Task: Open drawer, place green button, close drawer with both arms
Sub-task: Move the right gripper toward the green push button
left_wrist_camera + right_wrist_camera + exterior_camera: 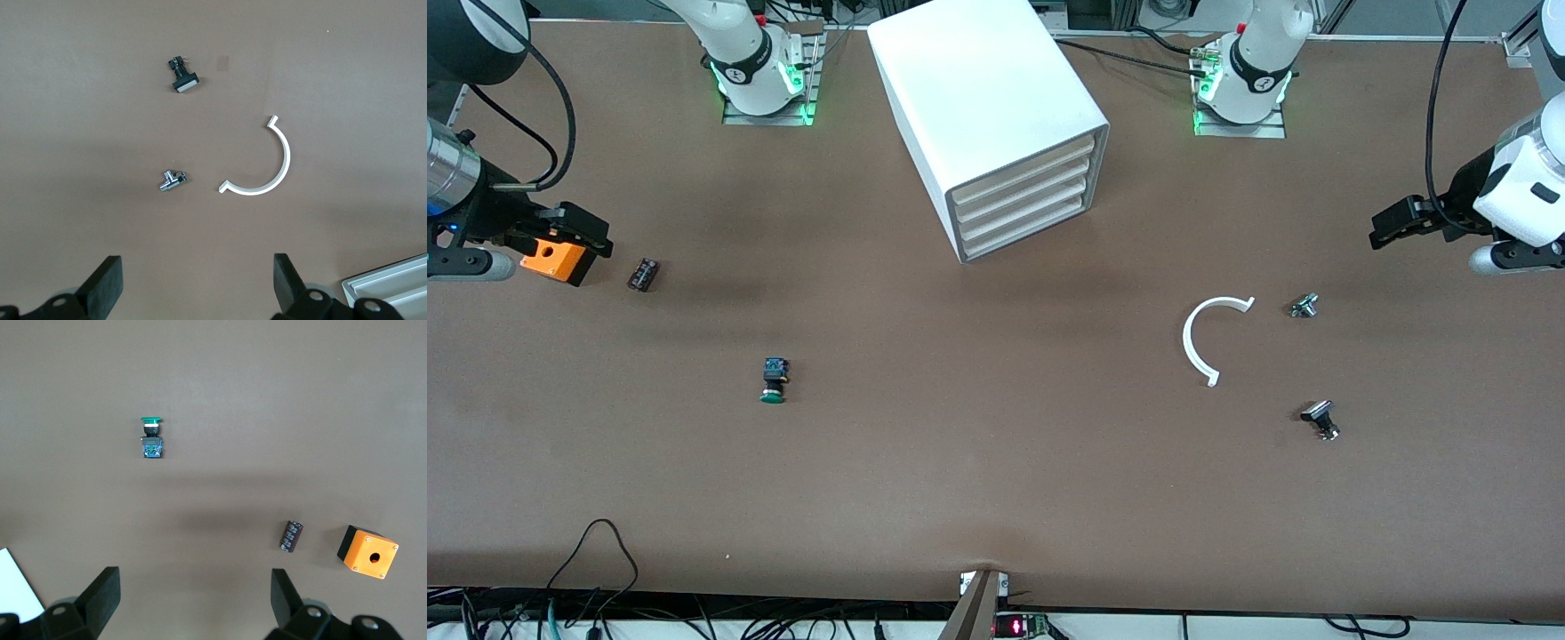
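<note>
The white cabinet stands midway between the arms' bases, with all four drawers shut; the bottom drawer is flush with the others. The green-capped button lies on its side on the table toward the right arm's end, and shows in the right wrist view. My right gripper hovers open and empty over that end of the table. My left gripper hovers open and empty over the left arm's end. Neither gripper touches anything.
An orange box and a small dark cylinder lie under and beside the right gripper. A white C-shaped piece and two silver-black small buttons lie toward the left arm's end. Cables hang along the table's near edge.
</note>
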Motion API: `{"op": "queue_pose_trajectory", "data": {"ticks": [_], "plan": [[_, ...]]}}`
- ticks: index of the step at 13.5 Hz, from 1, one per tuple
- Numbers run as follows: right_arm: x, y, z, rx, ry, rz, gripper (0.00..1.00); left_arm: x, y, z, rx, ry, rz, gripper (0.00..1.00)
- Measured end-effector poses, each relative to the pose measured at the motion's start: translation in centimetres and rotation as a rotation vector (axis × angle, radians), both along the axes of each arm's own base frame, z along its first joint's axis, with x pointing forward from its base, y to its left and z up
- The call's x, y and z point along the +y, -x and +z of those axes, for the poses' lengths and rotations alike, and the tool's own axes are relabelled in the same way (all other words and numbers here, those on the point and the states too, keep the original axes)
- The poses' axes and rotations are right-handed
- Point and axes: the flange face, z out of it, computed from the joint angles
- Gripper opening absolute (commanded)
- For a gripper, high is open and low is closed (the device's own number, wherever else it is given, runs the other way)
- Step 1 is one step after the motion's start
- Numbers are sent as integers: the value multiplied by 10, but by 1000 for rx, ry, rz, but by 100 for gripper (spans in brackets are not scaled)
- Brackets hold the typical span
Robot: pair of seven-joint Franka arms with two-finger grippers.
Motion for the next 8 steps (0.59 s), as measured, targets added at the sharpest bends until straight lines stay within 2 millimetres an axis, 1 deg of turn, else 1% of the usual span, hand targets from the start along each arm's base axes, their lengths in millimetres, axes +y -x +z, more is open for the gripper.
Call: {"op": "queue_pose_trajectory", "data": {"ticks": [2,4,8], "plan": [[0,0,7,-8,0,-1,100,1,-2,1,-12,-5,0,99],[-1,0,6,0,1,-1,100,3,-2,1,-18,-8,3,99],[-2,-11,-24,54,5,-6,100,4,-4,6,-29,-8,4,99]]}}
